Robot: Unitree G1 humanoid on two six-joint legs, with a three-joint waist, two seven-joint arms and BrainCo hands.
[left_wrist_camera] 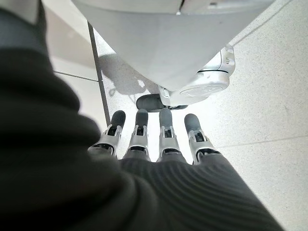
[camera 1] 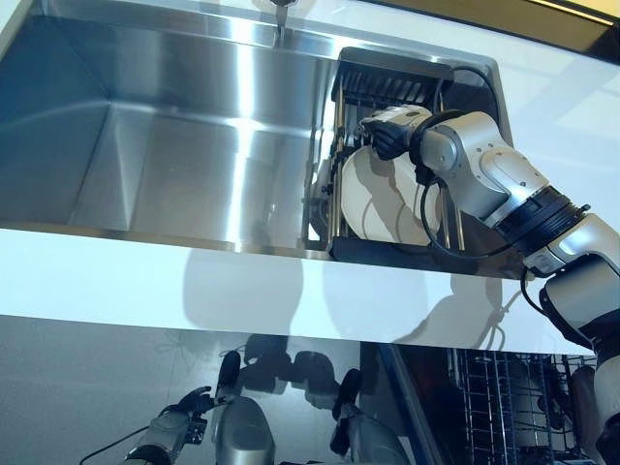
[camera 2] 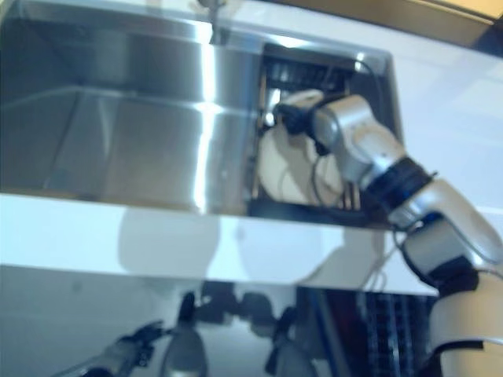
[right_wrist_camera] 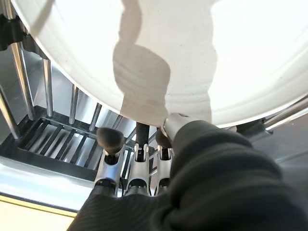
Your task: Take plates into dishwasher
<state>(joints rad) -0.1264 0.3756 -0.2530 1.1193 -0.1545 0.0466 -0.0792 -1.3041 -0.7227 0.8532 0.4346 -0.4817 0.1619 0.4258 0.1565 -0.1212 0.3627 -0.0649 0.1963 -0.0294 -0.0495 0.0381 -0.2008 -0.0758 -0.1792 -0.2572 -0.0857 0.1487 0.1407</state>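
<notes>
A white plate [camera 1: 373,203] lies in a black dish rack [camera 1: 387,77] at the right end of the steel sink [camera 1: 174,145]. My right hand [camera 1: 392,126] is at the plate's far rim. In the right wrist view the plate [right_wrist_camera: 192,53] fills the picture; my fingers [right_wrist_camera: 109,139] reach behind its rim and my thumb [right_wrist_camera: 175,122] rests on its near face, pinching it. The plate still sits between the rack's wires. My left hand [camera 1: 179,421] hangs low below the counter, fingers straight [left_wrist_camera: 163,139], holding nothing.
A white counter [camera 1: 194,281] runs along the sink's front edge. The dishwasher's open wire rack [camera 1: 504,397] shows below the counter at the lower right. A faucet [camera 1: 281,15] stands at the sink's back. The rack's metal rods [right_wrist_camera: 48,96] stand close to the plate.
</notes>
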